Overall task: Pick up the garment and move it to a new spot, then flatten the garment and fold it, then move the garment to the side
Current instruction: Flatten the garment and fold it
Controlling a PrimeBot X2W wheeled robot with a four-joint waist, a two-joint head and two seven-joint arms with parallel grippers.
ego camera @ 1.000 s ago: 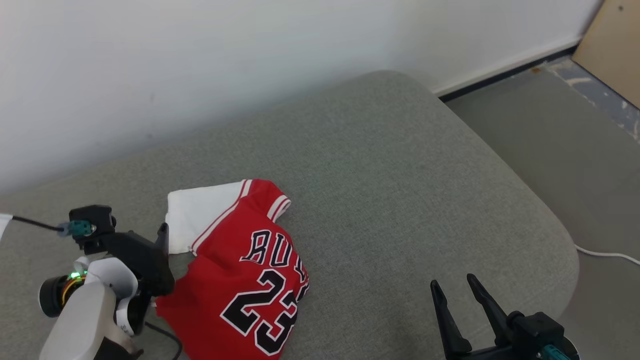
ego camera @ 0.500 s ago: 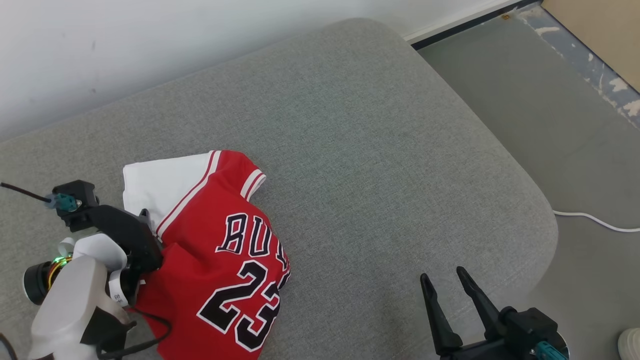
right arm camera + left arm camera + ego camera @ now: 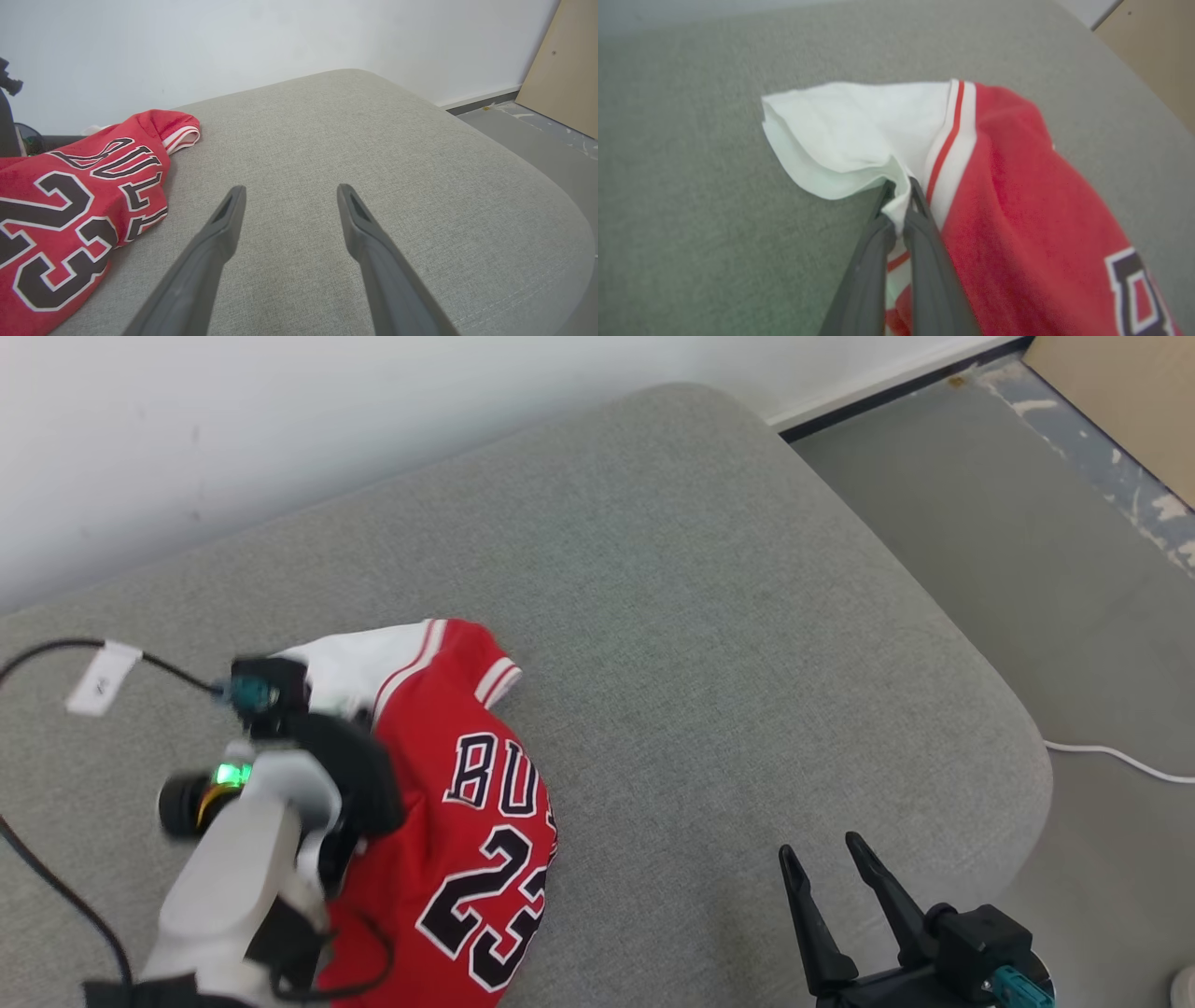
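Note:
The garment (image 3: 467, 831) is a red jersey with white trim and black lettering and the number 23, lying crumpled on the grey cushion (image 3: 700, 644). Its white part (image 3: 859, 130) shows in the left wrist view. My left gripper (image 3: 900, 186) is shut on the white fabric edge beside the red-and-white stripe; in the head view the left arm (image 3: 280, 803) covers the garment's left side. My right gripper (image 3: 822, 859) stands open over bare cushion to the right of the garment (image 3: 70, 196), its fingers (image 3: 224, 219) apart with nothing between them.
A white wall (image 3: 280, 429) runs behind the cushion. To the right lies grey floor (image 3: 1074, 569) with a white cable (image 3: 1120, 761), and a tan board (image 3: 1120, 392) stands at the far right. A black cable with a white tag (image 3: 103, 677) trails from the left arm.
My left gripper moved right onto the garment's white edge and closed on it. The head camera shifted between frames. The right gripper stays open in place.

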